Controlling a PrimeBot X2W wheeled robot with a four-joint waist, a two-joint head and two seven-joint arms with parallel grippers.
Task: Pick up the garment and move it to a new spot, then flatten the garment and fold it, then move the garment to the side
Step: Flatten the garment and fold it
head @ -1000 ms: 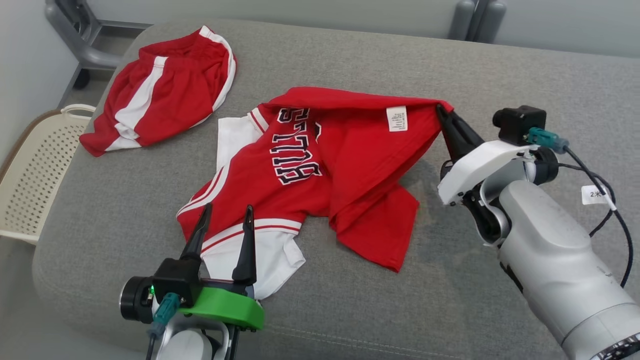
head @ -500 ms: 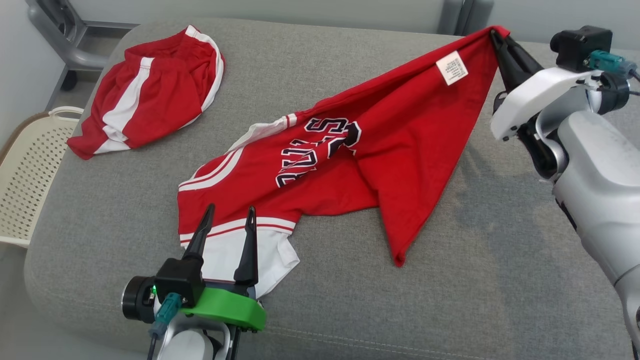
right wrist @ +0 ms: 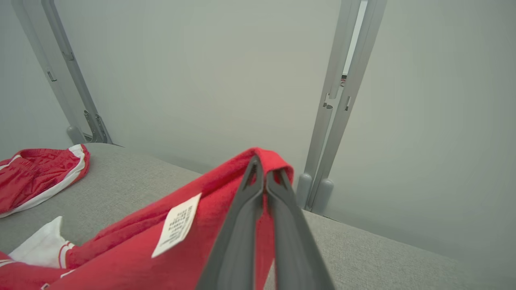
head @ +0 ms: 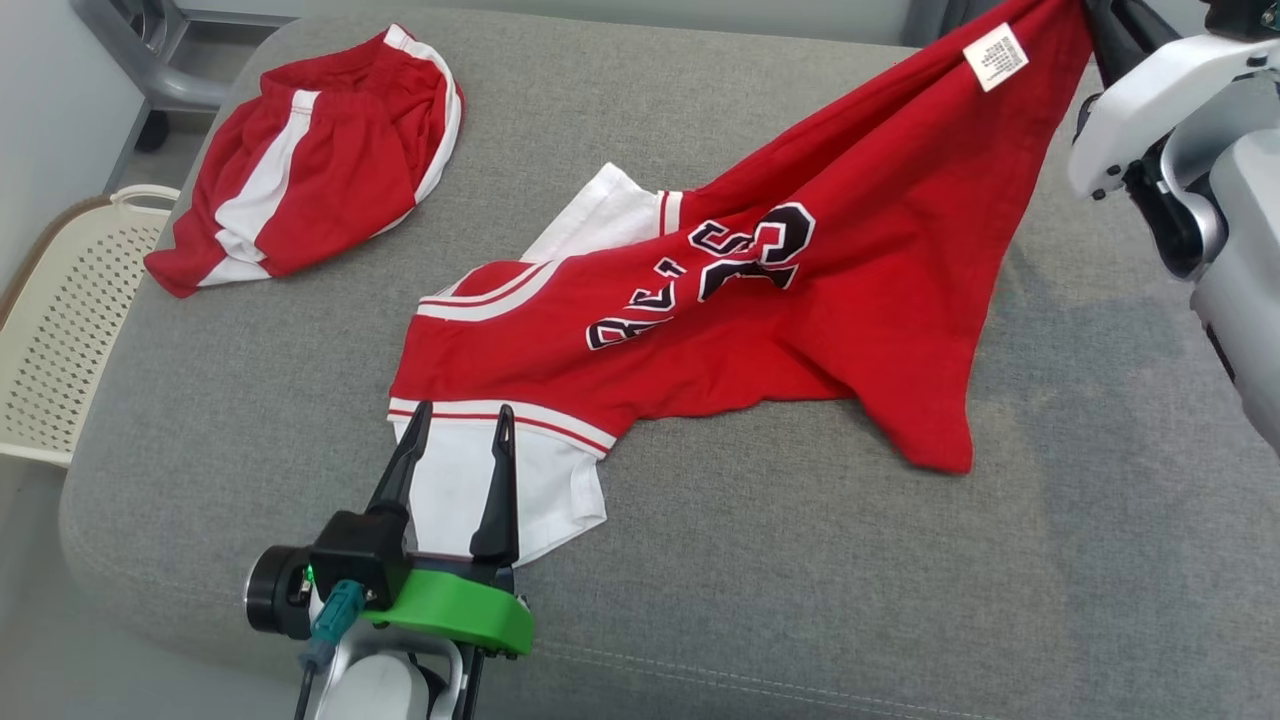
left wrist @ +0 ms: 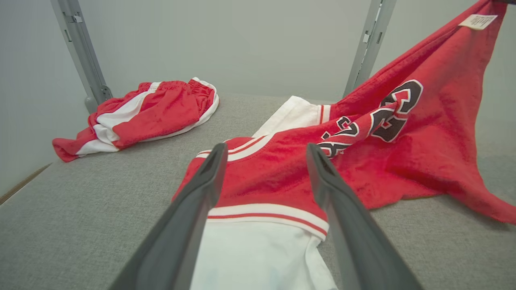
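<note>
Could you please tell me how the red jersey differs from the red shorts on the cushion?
The jersey is lifted by one corner, pinched by the right gripper; the shorts lie bunched and flat. The jersey carries black lettering and a white label; the shorts have plain white stripes. The jersey spreads wider than the shorts. Both are red with white trim.

The light is soft and even, falling from above, bright enough that colours read cleanly, and nothing glares. In the head view the lifted red jersey (head: 850, 270) throws only a pale, fuzzy-edged shadow on the grey cushion (head: 1080, 330) at the right of the frame. In the left wrist view the left gripper (left wrist: 266, 148) has fingers (left wrist: 189, 225) that go soft toward the bottom edge, and the metal post (left wrist: 76, 44) at upper left leans from wide-angle bending. The wall (right wrist: 201, 80) in the right wrist view looks hazy and greenish-grey.
</note>
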